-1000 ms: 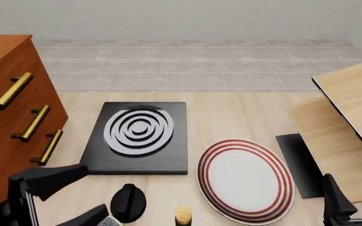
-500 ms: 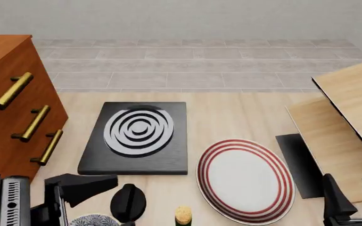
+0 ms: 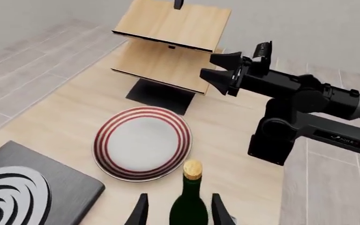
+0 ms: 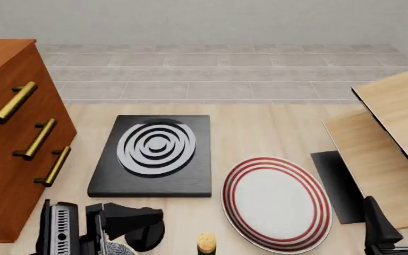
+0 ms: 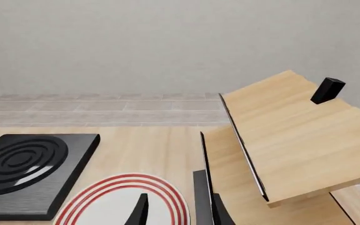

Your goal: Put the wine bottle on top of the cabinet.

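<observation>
Green glass wine bottle (image 3: pixel 189 206) stands at the table's near edge just ahead of the left gripper's (image 3: pixel 178 213) 2 spread fingers, not yet pinched, so closing off-centre could tip it.

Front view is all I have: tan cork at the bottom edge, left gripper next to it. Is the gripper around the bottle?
Observer: Not yet. In the left wrist view the dark green glass wine bottle stands upright beyond the left gripper's fingertips.
Operator: Not clamped, then. Right gripper, is it carrying anything?
Observer: No. The left wrist view shows the right gripper open and empty, beside the pale wooden boards.
Operator: Anything on those boards?
Observer: A small black block sits on the upper board, seen in the right wrist view.
</observation>
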{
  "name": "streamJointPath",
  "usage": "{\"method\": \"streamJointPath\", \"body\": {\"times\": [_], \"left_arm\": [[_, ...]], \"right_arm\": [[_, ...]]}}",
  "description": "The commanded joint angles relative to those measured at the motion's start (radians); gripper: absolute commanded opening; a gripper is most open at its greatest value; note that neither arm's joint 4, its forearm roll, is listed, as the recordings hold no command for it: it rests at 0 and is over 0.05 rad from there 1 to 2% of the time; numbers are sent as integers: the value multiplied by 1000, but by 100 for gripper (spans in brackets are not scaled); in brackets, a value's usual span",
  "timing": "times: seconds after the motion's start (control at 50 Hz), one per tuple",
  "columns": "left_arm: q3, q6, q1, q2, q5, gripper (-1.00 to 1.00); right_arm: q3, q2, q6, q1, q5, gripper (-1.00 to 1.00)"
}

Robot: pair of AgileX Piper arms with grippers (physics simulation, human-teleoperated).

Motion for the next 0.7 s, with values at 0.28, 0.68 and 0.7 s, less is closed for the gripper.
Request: {"method": "streamJointPath", "body": {"times": [0.28, 0.68, 0.7], "left_arm": [[-15, -16, -41, 95, -67, 100], [-34, -50, -46, 121, -88, 100], [-33, -52, -46, 124, -92, 100]], "right_arm": [[2, 8, 0, 0, -10, 100], [0, 2, 0, 0, -1, 100], [0, 2, 0, 0, -1, 100]]}}
